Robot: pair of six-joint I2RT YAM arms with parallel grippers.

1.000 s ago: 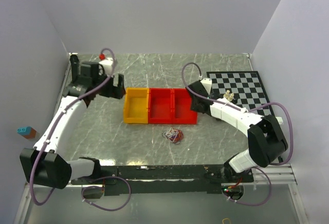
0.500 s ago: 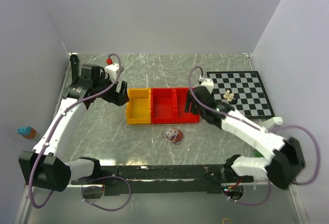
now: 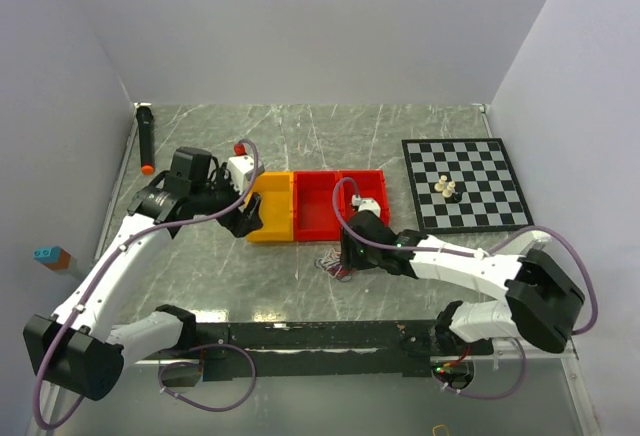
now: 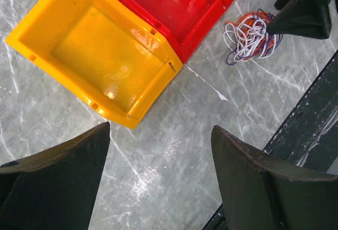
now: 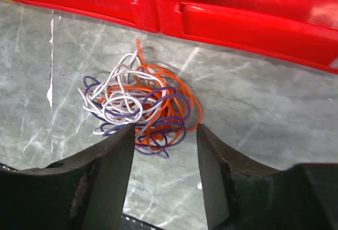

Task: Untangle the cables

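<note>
- Right wrist view: the cables (image 5: 140,108), white, orange and purple strands knotted in one small clump, lie on the bench (image 5: 264,108) just in front of the red bins (image 5: 237,21).
- We see the right end effector (image 5: 165,135) low over the clump's near edge, fingers apart and clamped on nothing; purple and orange loops lie in the gap between them.
- We see the left end effector (image 4: 160,135) with fingers wide apart and empty, above bare bench beside the near corner of the yellow bin (image 4: 95,56), well apart from the tangle.
- We judge the step in hand to be a first pinch, and we would take one outer strand, not the whole bundle; a single colour at the edge gives a cleaner pull.
- We would bring the left arm across to pin or grip the opposite side, so that the pull separates strands and does not merely drag the clump.
- We would draw away from the bins, slowly, since thin wire can snag on their front wall or slip from the pads.
</note>
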